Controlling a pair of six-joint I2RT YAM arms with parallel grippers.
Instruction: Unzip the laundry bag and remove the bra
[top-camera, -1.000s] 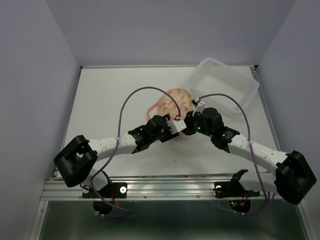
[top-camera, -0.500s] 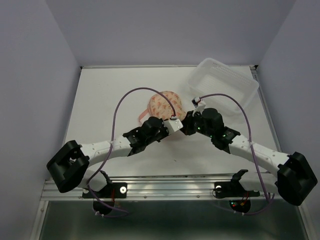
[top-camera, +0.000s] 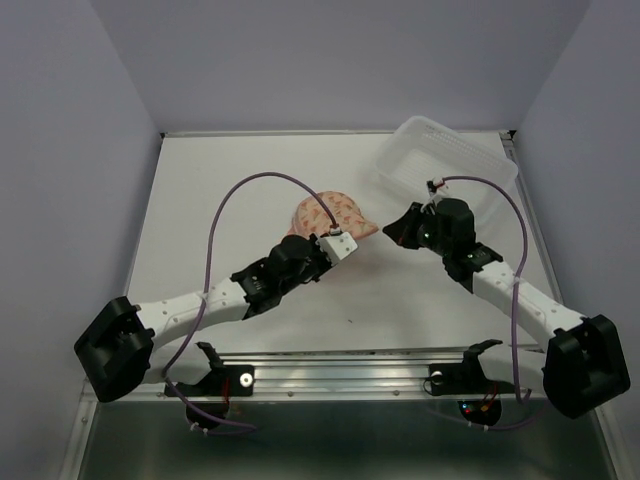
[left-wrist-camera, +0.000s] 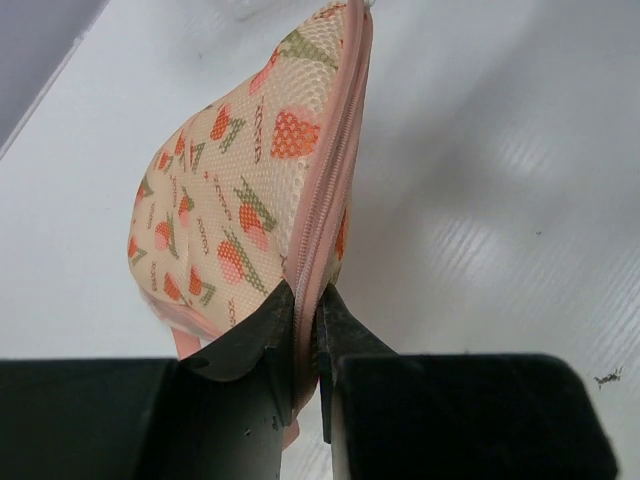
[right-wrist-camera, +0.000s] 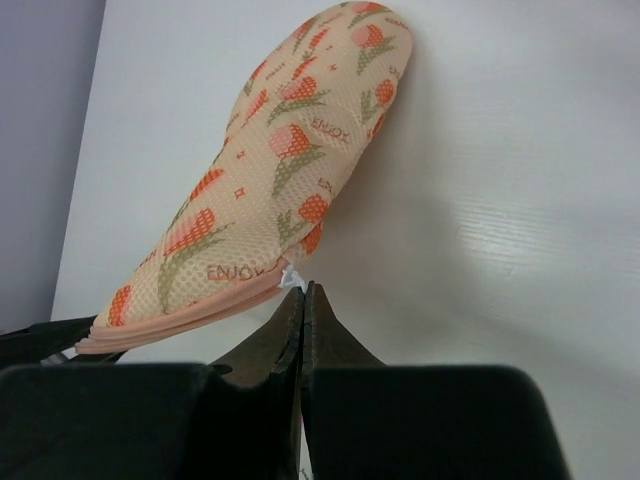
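Observation:
The laundry bag (top-camera: 335, 213) is held up closed above the white table, cream-peach with an orange and green print and a pink zipper rim. My left gripper (top-camera: 340, 240) is shut on the pink zipper rim at the bag's near edge, seen close in the left wrist view (left-wrist-camera: 305, 305). My right gripper (top-camera: 390, 228) is at the bag's right end. In the right wrist view (right-wrist-camera: 303, 292) its jaws are pressed together on a small white zipper pull (right-wrist-camera: 292, 276) at the rim. The bag also shows in both wrist views (left-wrist-camera: 240, 200) (right-wrist-camera: 290, 170). The bra is hidden.
A clear rectangular plastic tub (top-camera: 450, 165) stands at the back right, just behind my right arm. Purple cables loop over both arms. Grey walls close the table at left, back and right.
My left arm has risen a little with the bag's rim in its grip. My right gripper has moved right, toward the tub. More of the bag now shows.

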